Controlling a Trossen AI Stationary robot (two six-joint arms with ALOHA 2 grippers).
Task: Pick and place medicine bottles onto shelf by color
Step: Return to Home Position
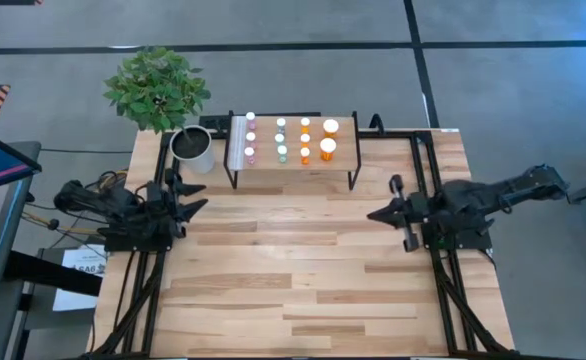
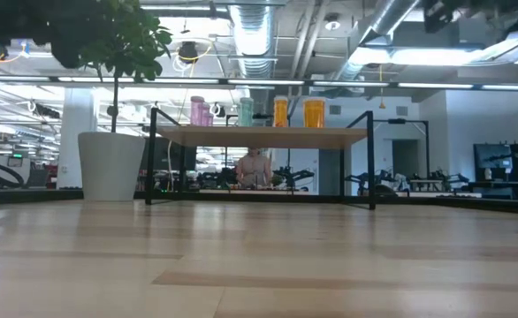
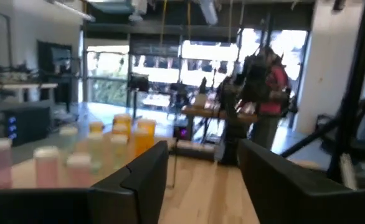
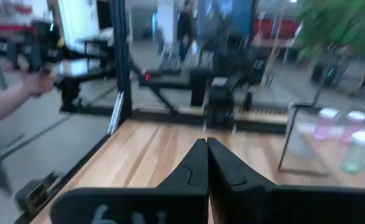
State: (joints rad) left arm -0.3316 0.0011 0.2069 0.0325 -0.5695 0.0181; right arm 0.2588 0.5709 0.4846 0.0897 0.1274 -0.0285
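The light-wood shelf [image 1: 344, 166] stands on black legs at the table's far middle, and it also shows in the low view [image 2: 259, 135]. On it stand white-capped bottles in columns: pink [image 1: 251, 136], teal [image 1: 281, 138], small orange [image 1: 305, 139] and two larger orange [image 1: 329, 138]. In the low view the pink [image 2: 197, 110], teal [image 2: 245, 111] and orange [image 2: 314, 112] bottles stand upright on top. My left gripper [image 1: 199, 197] is open and empty at the table's left, near side of the shelf; its fingers show in its wrist view [image 3: 204, 168]. My right gripper [image 1: 373, 213] is shut and empty at the right [image 4: 207, 152].
A grey-white plant pot [image 1: 193, 148] with a leafy plant [image 1: 156, 88] stands just left of the shelf, close to my left gripper. The wooden tabletop [image 1: 293, 270] stretches between the arms. A person's arm [image 4: 8, 99] shows beyond the table's edge.
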